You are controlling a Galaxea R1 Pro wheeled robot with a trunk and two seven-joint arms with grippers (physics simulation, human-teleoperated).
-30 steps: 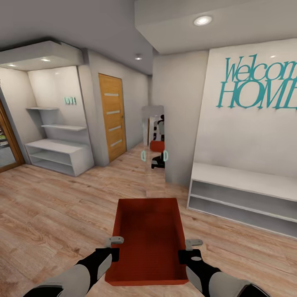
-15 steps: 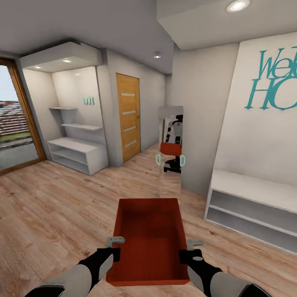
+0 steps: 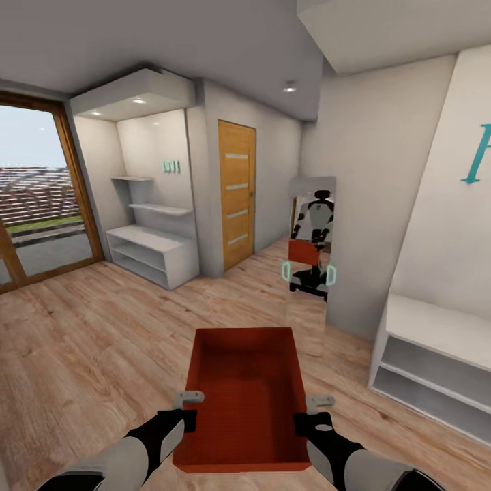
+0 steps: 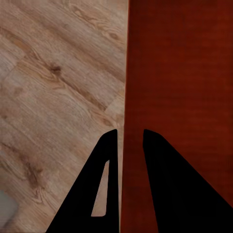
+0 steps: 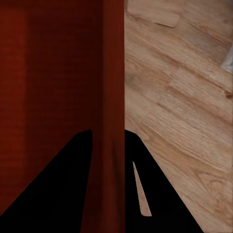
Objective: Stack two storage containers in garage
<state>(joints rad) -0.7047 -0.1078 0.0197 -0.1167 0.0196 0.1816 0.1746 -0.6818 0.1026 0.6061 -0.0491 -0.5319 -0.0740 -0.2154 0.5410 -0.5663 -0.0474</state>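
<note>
Both grippers, left (image 3: 189,404) and right (image 3: 315,408), pinch the side walls of one tub (image 3: 242,395) (held over plank floor (image 3: 82,354)); the view has swung left since, exposing one glazed door (image 3: 34,198).

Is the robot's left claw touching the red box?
Touching. In the left wrist view, the left gripper has one finger on each side of the storage container wall.
</note>
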